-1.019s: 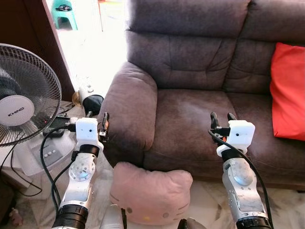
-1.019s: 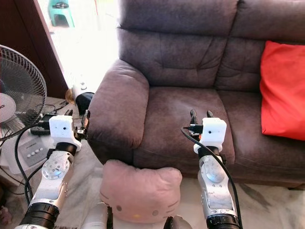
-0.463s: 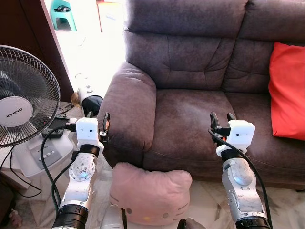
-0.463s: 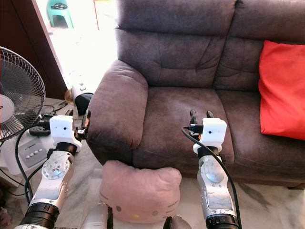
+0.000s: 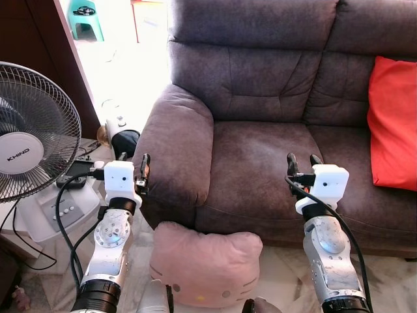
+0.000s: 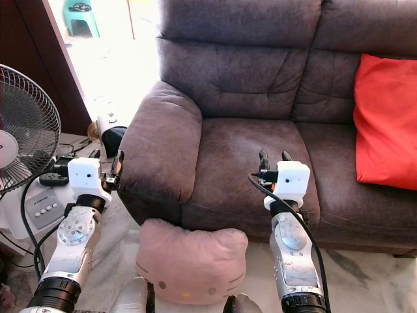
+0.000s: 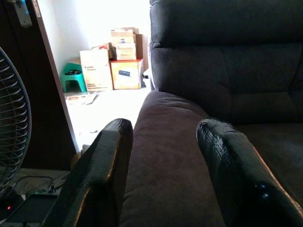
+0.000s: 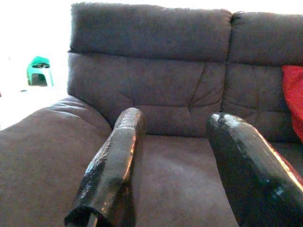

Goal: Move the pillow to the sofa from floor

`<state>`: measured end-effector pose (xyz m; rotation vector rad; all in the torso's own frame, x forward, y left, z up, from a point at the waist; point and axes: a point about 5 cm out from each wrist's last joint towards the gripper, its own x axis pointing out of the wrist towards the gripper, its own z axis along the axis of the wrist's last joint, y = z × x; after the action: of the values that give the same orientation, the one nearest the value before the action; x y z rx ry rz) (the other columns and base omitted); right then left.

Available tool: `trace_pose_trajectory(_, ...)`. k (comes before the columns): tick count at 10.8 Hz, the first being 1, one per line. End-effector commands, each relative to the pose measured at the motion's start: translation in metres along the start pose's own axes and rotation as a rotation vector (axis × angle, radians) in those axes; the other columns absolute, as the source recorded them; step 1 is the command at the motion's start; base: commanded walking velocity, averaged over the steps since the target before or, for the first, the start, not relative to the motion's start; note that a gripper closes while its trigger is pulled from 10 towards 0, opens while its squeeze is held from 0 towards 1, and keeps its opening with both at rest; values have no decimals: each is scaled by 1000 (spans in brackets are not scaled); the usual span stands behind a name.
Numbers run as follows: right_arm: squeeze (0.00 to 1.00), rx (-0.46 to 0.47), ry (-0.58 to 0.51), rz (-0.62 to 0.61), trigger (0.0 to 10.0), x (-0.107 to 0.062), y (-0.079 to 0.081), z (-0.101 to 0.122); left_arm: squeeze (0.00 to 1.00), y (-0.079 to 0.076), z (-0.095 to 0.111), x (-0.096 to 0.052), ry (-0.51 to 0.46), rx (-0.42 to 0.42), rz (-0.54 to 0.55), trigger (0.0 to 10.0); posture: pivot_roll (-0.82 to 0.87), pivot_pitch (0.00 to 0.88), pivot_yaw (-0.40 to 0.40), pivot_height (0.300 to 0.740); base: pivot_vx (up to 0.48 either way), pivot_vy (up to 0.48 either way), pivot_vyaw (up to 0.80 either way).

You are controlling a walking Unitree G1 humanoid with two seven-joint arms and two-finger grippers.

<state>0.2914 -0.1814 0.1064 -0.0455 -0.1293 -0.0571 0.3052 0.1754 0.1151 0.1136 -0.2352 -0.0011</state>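
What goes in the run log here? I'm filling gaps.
pillow: on floor by sofa | left gripper: open, raised | right gripper: open, raised | step: grasp not begun

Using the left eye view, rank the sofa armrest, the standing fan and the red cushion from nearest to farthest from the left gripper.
From the left gripper:
1. Sofa armrest, just beside it toward the robot's right.
2. Standing fan, on its left.
3. Red cushion, at the sofa's far right.

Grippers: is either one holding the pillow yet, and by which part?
Nothing is held. The left gripper and right gripper are both open and raised in front of the sofa; the pink pillow lies on the floor between the arms, untouched.
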Motion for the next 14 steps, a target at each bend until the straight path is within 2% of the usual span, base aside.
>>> trace_pose_trajectory(1,0,7,-14,-4,10000,2,-1,4,0,-1,7,3,-26,0,-5,10000,74,48,-52,665,0,0,0)
trace_pose_trajectory(4,0,7,-11,-2,10000,2,-2,4,0,-2,7,2,-25,-4,-5,10000,72,57,-54,665,0,0,0)
trace_pose_trajectory(7,0,13,-5,-4,10000,3,-1,4,0,-1,7,2,-26,-3,-1,10000,75,65,-55,625,0,0,0)
trace_pose_trajectory(10,0,14,-3,1,10000,3,-1,3,0,-2,7,2,-24,-5,-3,10000,74,67,-56,568,0,0,0)
trace_pose_trajectory(14,0,14,0,0,10000,3,0,2,0,-3,8,3,-25,-5,-7,10000,76,64,-56,564,0,0,0)
